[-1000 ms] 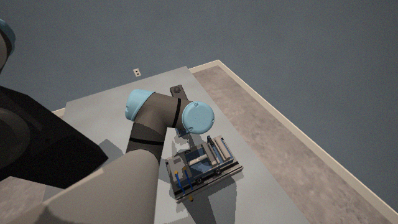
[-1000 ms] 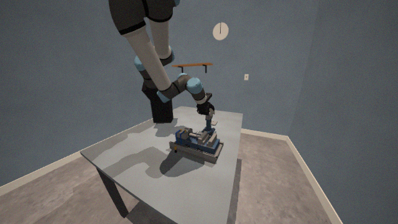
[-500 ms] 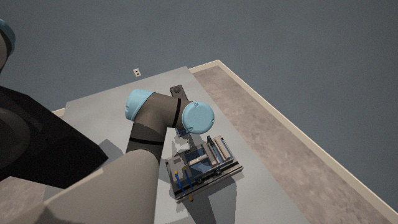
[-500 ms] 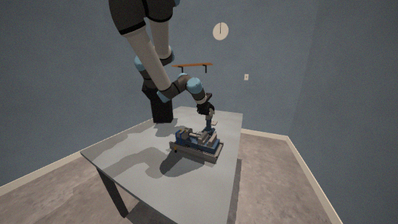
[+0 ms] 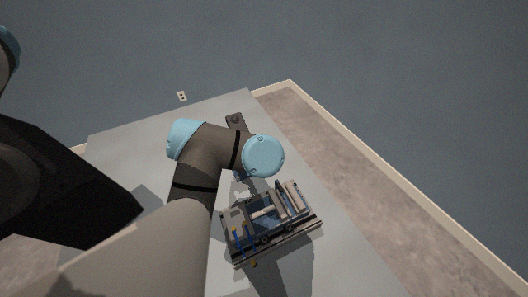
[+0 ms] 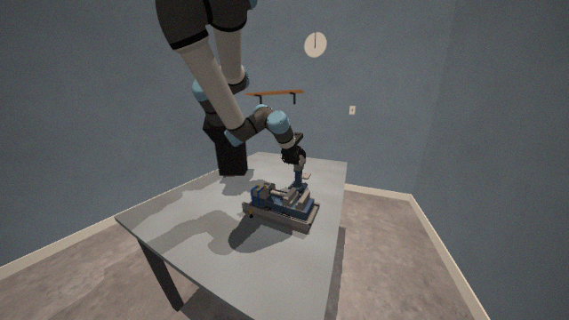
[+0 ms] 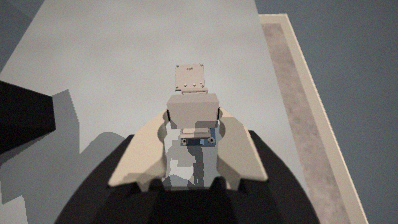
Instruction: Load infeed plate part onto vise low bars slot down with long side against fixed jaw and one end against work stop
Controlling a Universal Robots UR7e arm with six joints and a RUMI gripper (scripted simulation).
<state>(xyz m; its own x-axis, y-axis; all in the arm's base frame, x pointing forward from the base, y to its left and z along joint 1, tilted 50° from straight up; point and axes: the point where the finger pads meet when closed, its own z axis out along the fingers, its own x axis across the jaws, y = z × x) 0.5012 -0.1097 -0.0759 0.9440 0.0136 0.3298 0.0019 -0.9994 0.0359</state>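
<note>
"Gripper (image 6: 300, 164) (image 7: 194, 109) first: were its fingers apart or together?"

"Neither, quite. They were clamped on the block (image 7: 192, 111), one finger at each side of it, as the wrist view showed."

"So where was the block? In the vise (image 5: 272, 223) (image 6: 284, 208)?"

"No, it was outside, in the grip and above the blue stand (image 5: 240, 176) (image 6: 298, 178) (image 7: 207, 142) beside the vise. I couldn't tell whether its underside touched anything, nor which way the slot faced."

"And the pale plate (image 6: 307, 176) (image 7: 190, 75)?"

"That lay on the table (image 5: 132, 144) (image 6: 267, 267) (image 7: 115, 50), near the stand. The block wasn't on it."

"How did the vise look?"

"Open. The fixed jaw (image 5: 294, 197) (image 6: 304, 201) stood apart from the moving jaw (image 5: 278, 204) (image 6: 290, 196), which was on the pale rod (image 5: 262, 212) of the cylinder. Two blue hoses (image 5: 238, 242) (image 6: 254, 196) curved at the cylinder's end."

"Could you see the grip from the top?"

"No, the arm's blue-capped wrist (image 5: 263, 156) (image 6: 278, 122) hid it there."

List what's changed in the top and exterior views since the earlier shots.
Nothing visibly changed. The arm holds the same pose, and the vise sits where it was, jaws apart. The gripper is now shut on the part; with no earlier wrist picture, I can't tell whether that grip shifted.
</note>
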